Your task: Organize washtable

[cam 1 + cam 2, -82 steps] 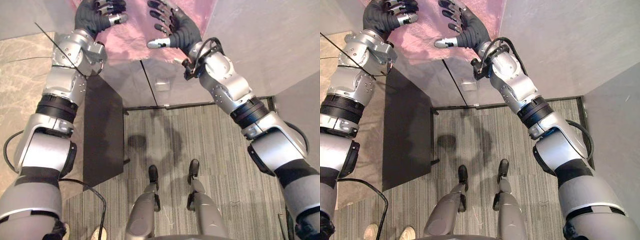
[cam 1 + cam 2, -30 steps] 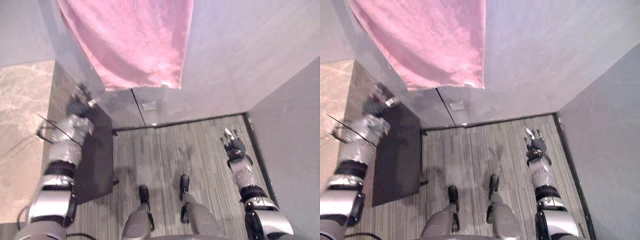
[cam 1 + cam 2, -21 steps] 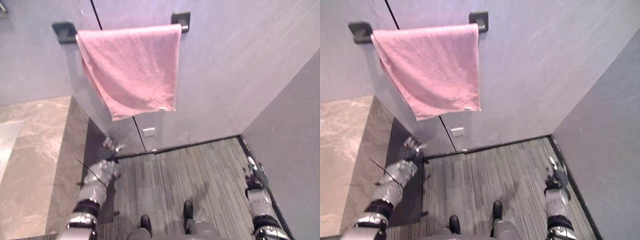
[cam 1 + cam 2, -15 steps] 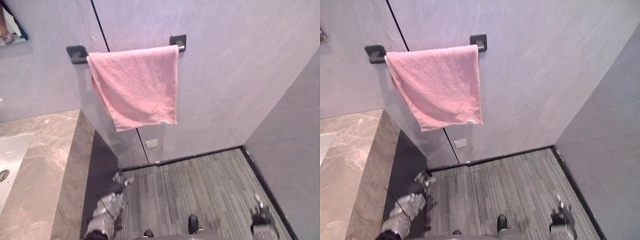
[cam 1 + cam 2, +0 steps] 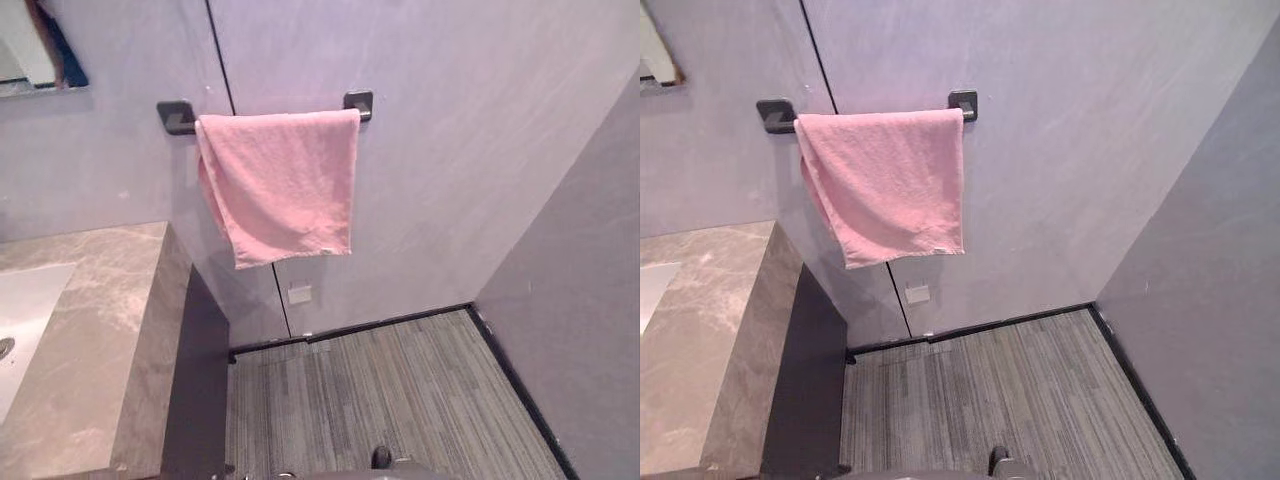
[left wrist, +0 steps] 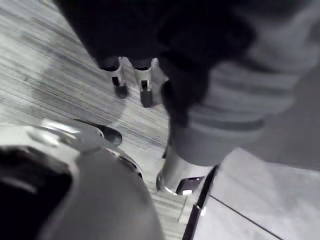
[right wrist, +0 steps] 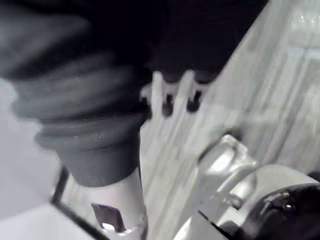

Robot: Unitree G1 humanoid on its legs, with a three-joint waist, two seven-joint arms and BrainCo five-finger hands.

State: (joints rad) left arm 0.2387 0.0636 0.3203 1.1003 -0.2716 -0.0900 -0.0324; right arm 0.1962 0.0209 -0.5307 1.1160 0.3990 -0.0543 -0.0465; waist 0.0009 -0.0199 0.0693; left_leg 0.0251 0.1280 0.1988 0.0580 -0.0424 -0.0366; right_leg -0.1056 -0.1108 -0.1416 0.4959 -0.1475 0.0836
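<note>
Over the striped grey floor [image 6: 55,55] the left hand [image 6: 190,75] hangs with its fingers [image 6: 119,80] straight and slack, grasping nothing. The right hand [image 7: 165,45] hangs the same way in its own wrist view, fingers [image 7: 161,92] straight and released, thumb [image 7: 120,210] apart from them.

Up on the grey wall [image 5: 470,150], the pink towel [image 5: 280,185] is draped over a dark rail [image 5: 183,124] held by two square brackets [image 5: 358,102]. The rail runs level along the wall, and the towel's long axis drops straight down from it. The cloth reaches the right-hand bracket, while a short bare piece of rail shows by the left one. Its surface is soft and nubbly. A back layer peeks out along the left side, the lower edge slants down toward the left, and a small label sits at the lower right corner.

Below and to the left stands the brown marble tabletop [image 5: 100,320] on a dark cabinet [image 5: 200,390]. A small white plate [image 5: 299,294] is fixed to the wall under the towel. The left eye view takes in a broad part of the white basin [image 5: 25,310] and the mirror [image 5: 40,45]; the right eye view catches a mere corner of each.
</note>
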